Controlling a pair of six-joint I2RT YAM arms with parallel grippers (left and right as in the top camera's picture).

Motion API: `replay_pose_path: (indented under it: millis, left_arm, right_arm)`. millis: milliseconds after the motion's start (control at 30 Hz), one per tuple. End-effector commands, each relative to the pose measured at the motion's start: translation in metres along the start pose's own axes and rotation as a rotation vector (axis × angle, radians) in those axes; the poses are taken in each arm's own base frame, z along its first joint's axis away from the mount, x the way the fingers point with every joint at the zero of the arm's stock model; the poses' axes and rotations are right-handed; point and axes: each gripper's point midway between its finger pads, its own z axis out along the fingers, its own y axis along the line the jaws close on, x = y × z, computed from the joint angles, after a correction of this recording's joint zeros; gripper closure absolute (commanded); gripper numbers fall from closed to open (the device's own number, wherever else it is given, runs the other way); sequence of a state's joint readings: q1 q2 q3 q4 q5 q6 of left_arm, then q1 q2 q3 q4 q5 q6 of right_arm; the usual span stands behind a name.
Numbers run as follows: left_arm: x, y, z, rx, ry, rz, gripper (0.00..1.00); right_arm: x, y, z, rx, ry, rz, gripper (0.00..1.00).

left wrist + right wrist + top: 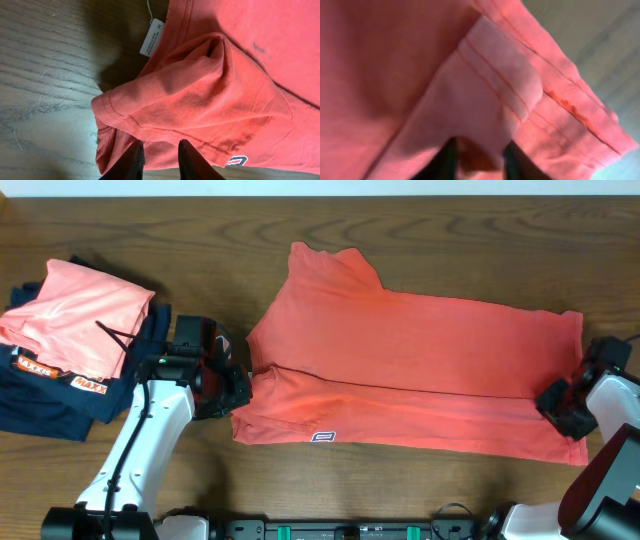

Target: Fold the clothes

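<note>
Shirt (420,360): spread across mid-table (200,240), its near strip folded up lengthwise.
Left hand (222,385): at the fold's left end, fingers (137,160) slightly apart above the cloth with nothing between them.
Right hand (562,405): closing at the shirt's right end.
Why: probably one hand at each end so the long fold runs straight and taut.

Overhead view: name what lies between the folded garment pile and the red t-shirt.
The left gripper, at the t-shirt's left edge; farther back only bare table wood. The overhead view shows it.
</note>
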State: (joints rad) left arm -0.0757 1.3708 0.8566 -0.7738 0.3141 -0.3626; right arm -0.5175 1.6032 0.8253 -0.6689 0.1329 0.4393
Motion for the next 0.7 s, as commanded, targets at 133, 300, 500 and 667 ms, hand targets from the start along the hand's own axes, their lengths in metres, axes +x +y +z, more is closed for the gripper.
replay_pose_path:
  millis: [133, 300, 500, 667]
  left_arm:
    - [-0.002, 0.001, 0.000, -0.003, -0.016, 0.005, 0.75]
    - [-0.030, -0.012, -0.002, 0.047, -0.128, 0.063, 0.75]
    - [-0.076, -0.038, -0.016, 0.135, -0.330, 0.124, 0.75]
    - [-0.096, -0.050, -0.026, 0.174, -0.425, 0.163, 0.74]
  right_arm:
    - [-0.011, 0.005, -0.001, -0.031, -0.043, 0.031, 0.99]
    - [-0.035, 0.030, -0.010, -0.156, -0.115, 0.040, 0.99]
    - [-0.065, 0.053, -0.033, -0.263, -0.192, 0.035, 0.65]
    - [-0.060, 0.050, -0.035, -0.248, -0.173, 0.011, 0.64]
